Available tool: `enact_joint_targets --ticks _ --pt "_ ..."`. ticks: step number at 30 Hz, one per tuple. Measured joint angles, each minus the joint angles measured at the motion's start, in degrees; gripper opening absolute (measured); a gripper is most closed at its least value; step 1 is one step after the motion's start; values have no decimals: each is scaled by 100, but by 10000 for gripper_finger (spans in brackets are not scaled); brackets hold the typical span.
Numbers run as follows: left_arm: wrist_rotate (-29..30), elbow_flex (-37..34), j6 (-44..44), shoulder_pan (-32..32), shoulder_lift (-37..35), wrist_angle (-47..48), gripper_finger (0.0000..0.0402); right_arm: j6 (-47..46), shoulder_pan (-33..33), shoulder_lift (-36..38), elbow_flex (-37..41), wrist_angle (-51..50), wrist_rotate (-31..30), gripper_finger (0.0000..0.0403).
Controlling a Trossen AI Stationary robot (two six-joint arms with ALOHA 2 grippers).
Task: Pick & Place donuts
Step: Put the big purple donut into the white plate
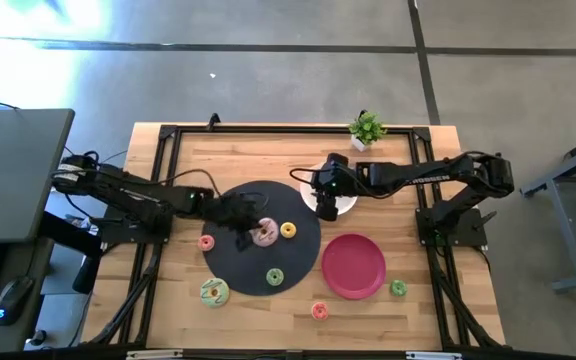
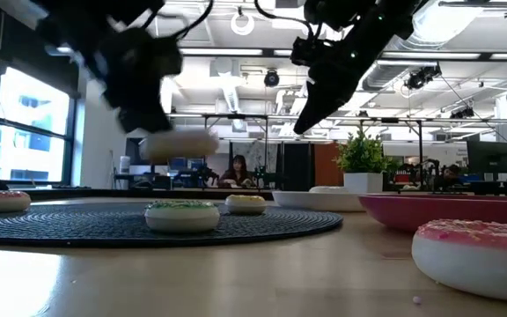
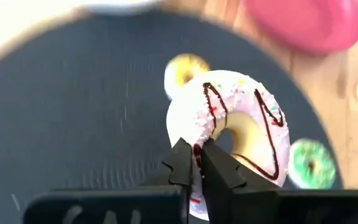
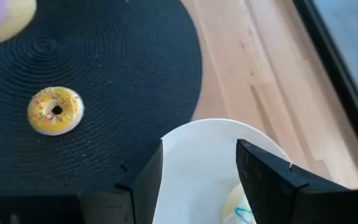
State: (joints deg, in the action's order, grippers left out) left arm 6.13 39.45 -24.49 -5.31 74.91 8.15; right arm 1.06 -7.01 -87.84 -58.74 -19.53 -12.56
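Here, the pink-sprinkled donut [image 3: 232, 134] was held by its rim in the left claw [image 3: 194, 163], lifted above the black mat [image 1: 238, 265]. The red plate [image 1: 354, 266] lay toward four o'clock. The right claw [image 4: 199, 163] was partly open over the white plate [image 4: 197, 155].

Open-plan robotics lab or office: exposed ceiling ducts [image 2: 236, 92], concrete floor [image 1: 268, 80], monitors [image 2: 487, 158], seated person [image 2: 236, 172] centre background, wooden table [image 1: 168, 300].

2 black jointed arms [image 1: 138, 195] (cables trailing), white lettering.
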Motion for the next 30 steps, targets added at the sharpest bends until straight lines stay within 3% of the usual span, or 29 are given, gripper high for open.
enact_joint_targets --ticks 4,9,15,23,30 --pt "-163 663 724 635 415 7 24 -140 4 287 0 -388 -37 193" --pt "-867 1371 1274 1493 1412 -233 25 -379 4 860 -2 -1351 -107 193" --pt "-964 2407 1641 2164 2734 -298 26 -549 4 1346 -2 -1952 -129 193" --pt "-1038 3629 2170 2368 3723 -275 26 -509 4 1406 -4 -1977 -213 193" --pt "-1270 3907 2390 2371 4119 -38 28 -454 4 1400 -4 -2012 -230 193"
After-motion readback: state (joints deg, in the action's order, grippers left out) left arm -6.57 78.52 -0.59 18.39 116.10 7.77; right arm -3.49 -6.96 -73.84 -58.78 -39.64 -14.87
